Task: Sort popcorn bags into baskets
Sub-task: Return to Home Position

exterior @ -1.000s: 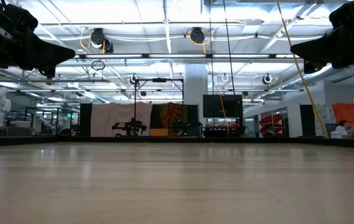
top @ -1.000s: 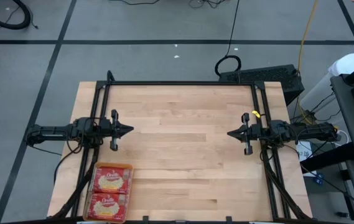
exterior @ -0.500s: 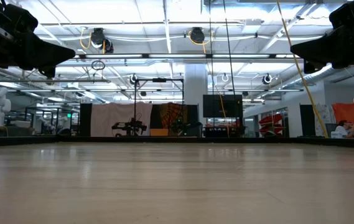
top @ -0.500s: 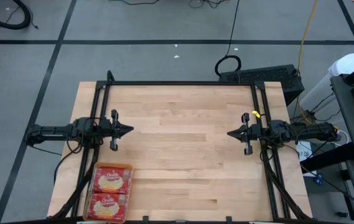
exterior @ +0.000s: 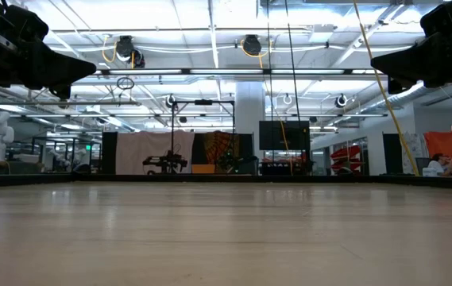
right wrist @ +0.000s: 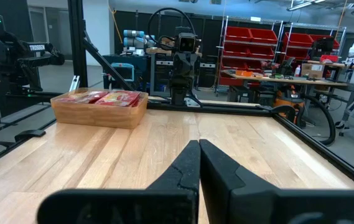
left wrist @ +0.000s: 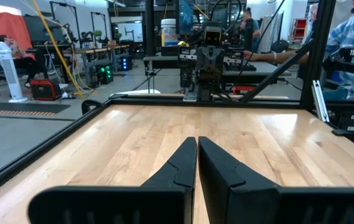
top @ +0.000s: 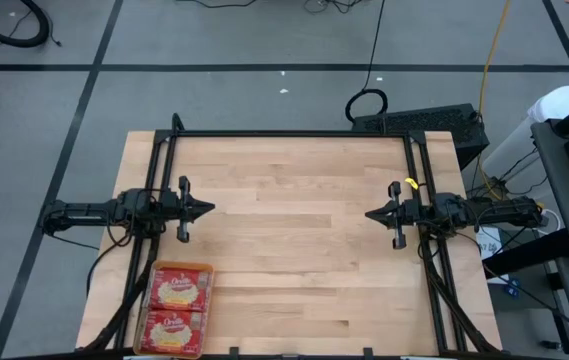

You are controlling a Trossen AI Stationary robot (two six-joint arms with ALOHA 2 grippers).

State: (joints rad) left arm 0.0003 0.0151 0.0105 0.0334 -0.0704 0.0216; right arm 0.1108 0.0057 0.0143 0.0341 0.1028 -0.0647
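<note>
Both arms are parked at opposite ends of the table (top: 294, 260), tips pointing at each other and well apart. The left pincer (left wrist: 197, 140) has its two fingers pressed together with nothing in them, and so does the right pincer (right wrist: 199, 144).

The basket (right wrist: 99, 116) sits off to one side of the left pincer, a bit back from its tips, and diagonally across the table from the right pincer. The popcorn bags (right wrist: 105, 96) lie inside it, and the top ones look like they poke up over the rim. I can't see any loose bags out on the wood.

My guess is the job is basically done, so the risk is small. The basket is close to the left arm's base and the table edge, so a low or wide swing from that arm could clip it and slide the top bags out.
</note>
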